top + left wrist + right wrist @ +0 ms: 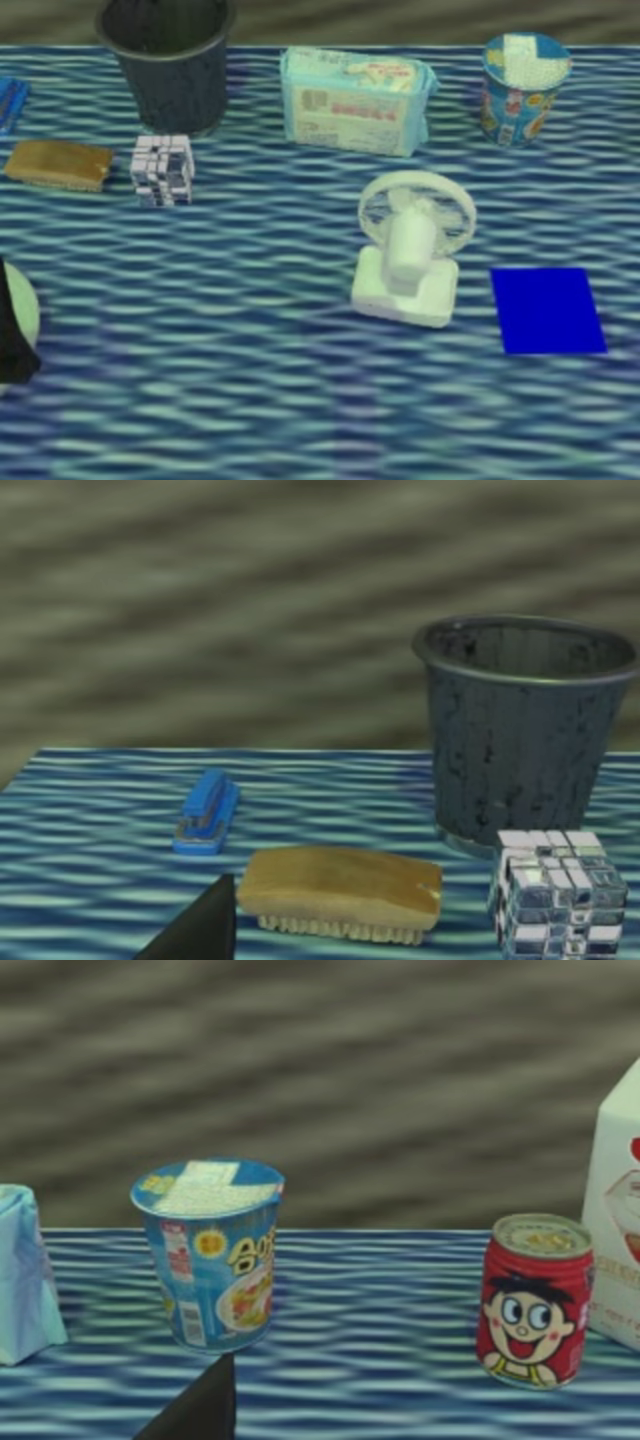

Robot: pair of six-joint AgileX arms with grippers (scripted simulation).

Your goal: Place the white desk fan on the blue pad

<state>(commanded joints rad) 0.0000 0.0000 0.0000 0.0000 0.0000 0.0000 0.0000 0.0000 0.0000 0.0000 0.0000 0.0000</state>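
At the top view's left edge my left arm [15, 330] sits parked; I cannot tell how its fingers stand. Centre-right, the small all-white plastic desk fan [408, 250] stands upright on the wavy tablecloth [250, 380], untouched. Just right of it, apart, lies the flat saturated-blue rectangular pad [548, 310], bare. My right gripper is out of the top view, so nothing is grasped yet.

Arms parked
Left arm [14, 325] sits at the table's left edge, near side; right arm is out of the top view.
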